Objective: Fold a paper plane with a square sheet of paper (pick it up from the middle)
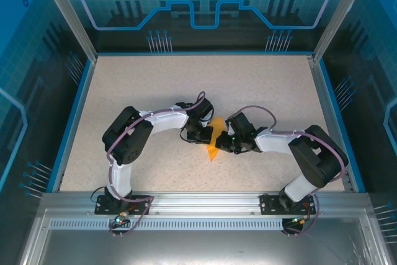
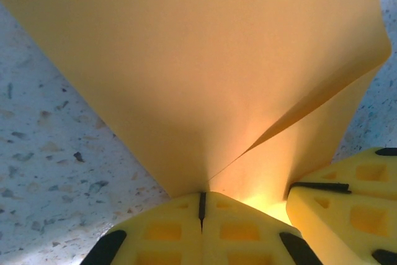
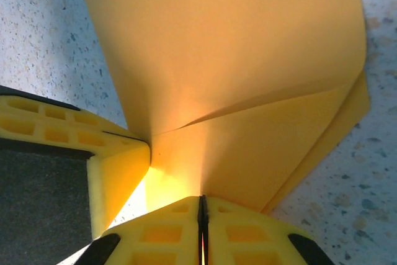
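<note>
The orange paper [image 1: 214,141] is a creased pointed shape lying between both grippers at the table's middle, its point toward the near edge. My left gripper [image 1: 202,134] is on its left side and my right gripper [image 1: 227,139] on its right. In the left wrist view the yellow jaws of my left gripper [image 2: 202,206] are shut on the paper [image 2: 205,72], with the right gripper's fingers [image 2: 347,197] close by. In the right wrist view my right gripper [image 3: 202,212] is shut on the folded paper [image 3: 229,72], and the left gripper's finger [image 3: 118,166] touches it from the left.
The speckled beige table [image 1: 260,91] is ringed by a blue rim and glass walls. A metal rail [image 1: 198,200] with the arm bases runs along the near edge.
</note>
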Controlling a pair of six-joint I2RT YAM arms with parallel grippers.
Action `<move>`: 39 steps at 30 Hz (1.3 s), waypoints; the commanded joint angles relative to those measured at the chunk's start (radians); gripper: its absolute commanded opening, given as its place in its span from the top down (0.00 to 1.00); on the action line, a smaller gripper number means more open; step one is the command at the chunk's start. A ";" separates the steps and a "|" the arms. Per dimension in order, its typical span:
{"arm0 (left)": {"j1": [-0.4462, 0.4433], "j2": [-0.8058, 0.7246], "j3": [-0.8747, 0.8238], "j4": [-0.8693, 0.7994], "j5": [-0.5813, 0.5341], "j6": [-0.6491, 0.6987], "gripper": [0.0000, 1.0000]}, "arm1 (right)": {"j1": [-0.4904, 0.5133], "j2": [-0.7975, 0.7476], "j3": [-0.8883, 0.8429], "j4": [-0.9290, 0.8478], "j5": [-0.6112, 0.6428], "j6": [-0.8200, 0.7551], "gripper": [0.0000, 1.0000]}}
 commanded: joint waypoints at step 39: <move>0.001 -0.207 -0.108 0.003 -0.005 -0.100 0.83 | 0.010 0.036 0.000 -0.094 0.018 -0.032 0.89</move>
